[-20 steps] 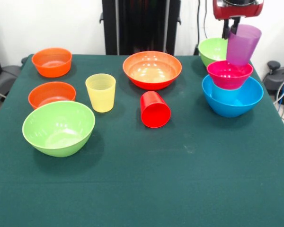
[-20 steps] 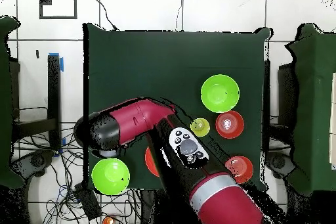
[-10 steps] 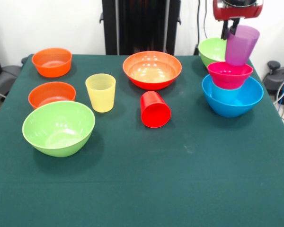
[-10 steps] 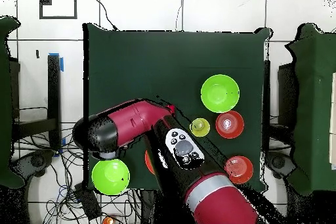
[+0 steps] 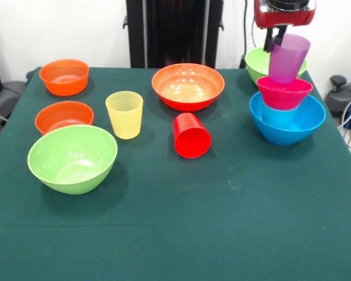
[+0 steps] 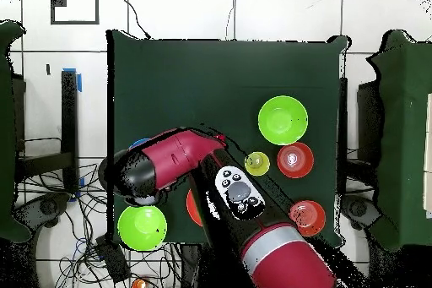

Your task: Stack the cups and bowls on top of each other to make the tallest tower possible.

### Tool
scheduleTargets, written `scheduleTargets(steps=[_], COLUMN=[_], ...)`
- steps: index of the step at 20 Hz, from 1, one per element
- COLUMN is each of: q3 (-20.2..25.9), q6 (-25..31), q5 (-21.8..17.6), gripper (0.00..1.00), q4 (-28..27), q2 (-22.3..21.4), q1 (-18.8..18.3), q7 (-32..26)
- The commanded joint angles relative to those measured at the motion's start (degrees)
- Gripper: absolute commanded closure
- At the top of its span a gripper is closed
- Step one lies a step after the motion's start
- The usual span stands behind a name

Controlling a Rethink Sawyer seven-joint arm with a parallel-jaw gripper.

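Purple cup (image 5: 287, 58) tilted in hand (image 5: 277, 40), above magenta bowl (image 5: 284, 92)

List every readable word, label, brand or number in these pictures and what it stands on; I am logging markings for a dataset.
None can be read.
The cups, such as the purple cup, and the bowls, such as the magenta bowl, are plain.
The arm's button panel carries small marks, too small to read.
The green table bears no text.

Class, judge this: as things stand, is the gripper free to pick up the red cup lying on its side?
Probably not yet: the gripper holds the purple cup. Nothing covers the red cup.
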Motion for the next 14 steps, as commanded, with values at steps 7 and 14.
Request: scheduleTargets(steps=[7,14], q3=[-3.5,-3.9], q6=[-5.5,-6.0], q5=[-6.1,-5.5], gripper=[1.0,1.0], q4=[-5.2,-5.8], q2=[5.8,6.3], q1=[1.4,2.7], q7=[-0.2,1.1])
